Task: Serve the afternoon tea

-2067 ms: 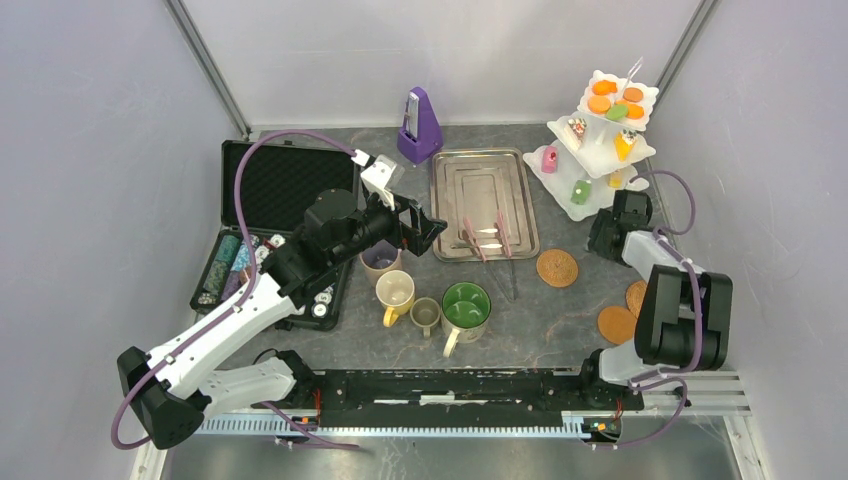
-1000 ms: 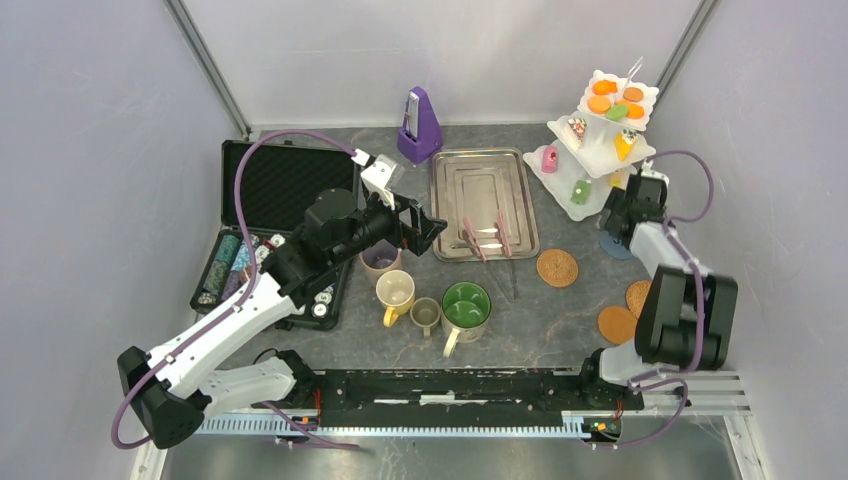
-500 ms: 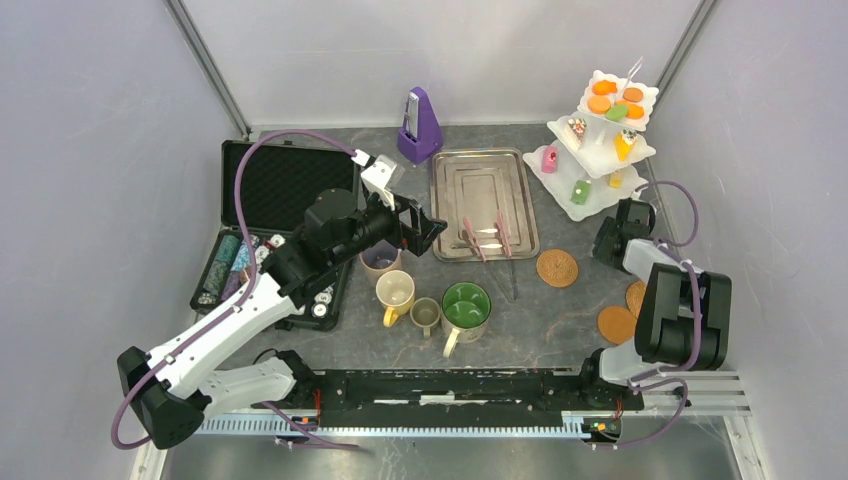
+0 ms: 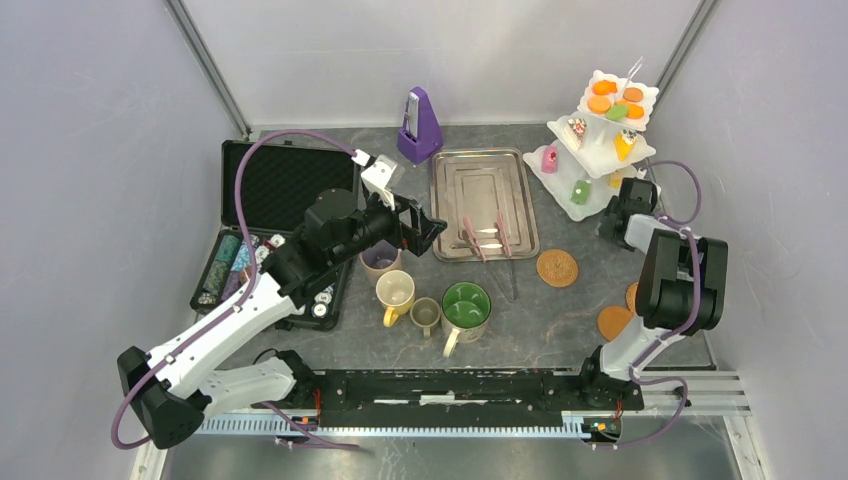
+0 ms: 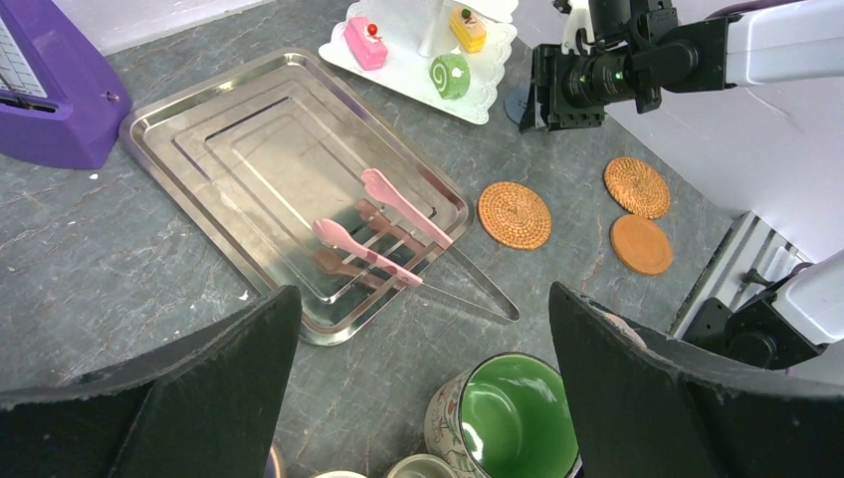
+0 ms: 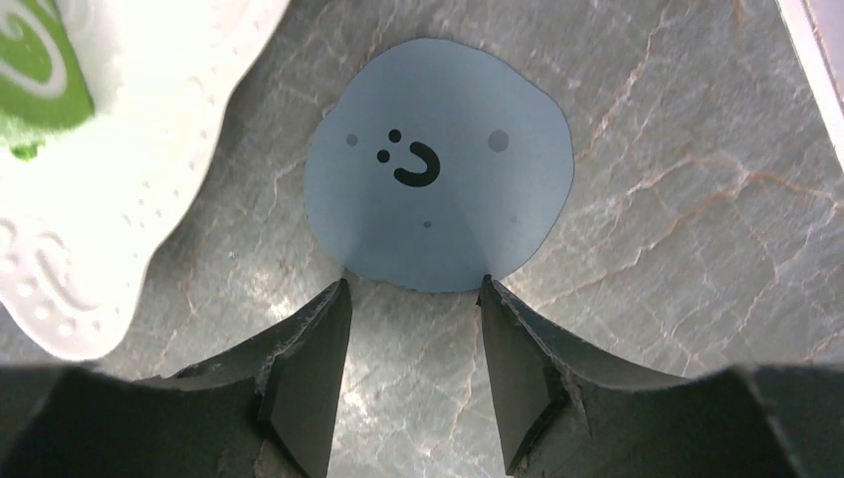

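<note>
My right claw points down at the grey marbled desk with its fingers partly apart and nothing between them. Both fingertips sit at the near edge of a flat, round blue-grey disc with a small smiley face. I cannot tell whether they touch it. That disc lies just beside the scalloped bottom plate of the white three-tier stand, which stands at the far right of the desk.

My left claw hangs wide open and empty above the mugs.

I count four mugs, grouped near the middle of the desk:
- a mauve mug
- a yellow mug
- a small olive mug
- a big green mug

I count three round coasters to the right of the mugs. Two are woven cork coasters and one is a smooth orange-brown coaster.

On the stand's top tier I make out four orange toy pastries and one green piece. The middle tier shows two pastries, too small to describe well. On the bottom tier there are three:
- a pink slice
- a green roll
- a yellow slice

A rectangular steel tray lies at the middle back with one pair of pink-tipped tongs resting across its near edge. One purple pyramid metronome stands behind it. One open black case holding striped chips lies on the left
</note>
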Robot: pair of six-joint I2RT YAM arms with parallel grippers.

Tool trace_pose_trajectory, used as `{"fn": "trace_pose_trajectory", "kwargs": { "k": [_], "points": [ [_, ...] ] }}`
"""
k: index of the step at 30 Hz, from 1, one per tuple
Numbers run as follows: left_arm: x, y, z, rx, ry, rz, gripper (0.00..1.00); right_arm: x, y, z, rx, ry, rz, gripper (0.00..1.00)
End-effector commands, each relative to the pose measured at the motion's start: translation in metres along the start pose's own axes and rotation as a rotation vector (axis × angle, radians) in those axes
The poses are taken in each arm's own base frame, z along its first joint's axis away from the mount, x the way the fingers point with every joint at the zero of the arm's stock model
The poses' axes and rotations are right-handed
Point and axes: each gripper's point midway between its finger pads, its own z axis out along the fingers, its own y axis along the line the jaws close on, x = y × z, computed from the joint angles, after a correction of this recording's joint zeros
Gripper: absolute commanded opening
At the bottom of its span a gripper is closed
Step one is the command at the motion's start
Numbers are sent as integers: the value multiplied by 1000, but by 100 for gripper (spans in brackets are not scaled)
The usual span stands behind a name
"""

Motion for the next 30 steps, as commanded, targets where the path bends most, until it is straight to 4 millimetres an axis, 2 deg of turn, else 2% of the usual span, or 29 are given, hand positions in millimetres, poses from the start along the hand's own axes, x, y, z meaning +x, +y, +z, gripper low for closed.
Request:
{"fn": "trace_pose_trajectory", "kwargs": {
  "k": [1,8,13,17,22,24,27,30],
  "points": [
    [-23,0,0,-3,-54,39,100,-2,-10,16,46,21,18,57],
    [-20,1,3,-5,-44,37,100,-11,-15,15,55,7,50,59],
    [-19,0,4,0,-37,36,100,-28,-9,-7,7,-40,24,65],
    [-20,1,4,-5,-39,36,100,-44,11,-50,-67,-138,-67,73],
    [-23,3,0,-17,-50,44,100,-35,52,-114,-226,-231,-203,82],
    [-25,5,-2,-29,-58,49,100,-17,80,-138,-346,-246,-266,83],
    [-28,7,-6,-45,-73,57,100,14,136,-186,-624,-271,-383,83],
    [-34,20,-12,-119,-114,60,100,33,166,-231,-778,-314,-459,84]
  ]
}}
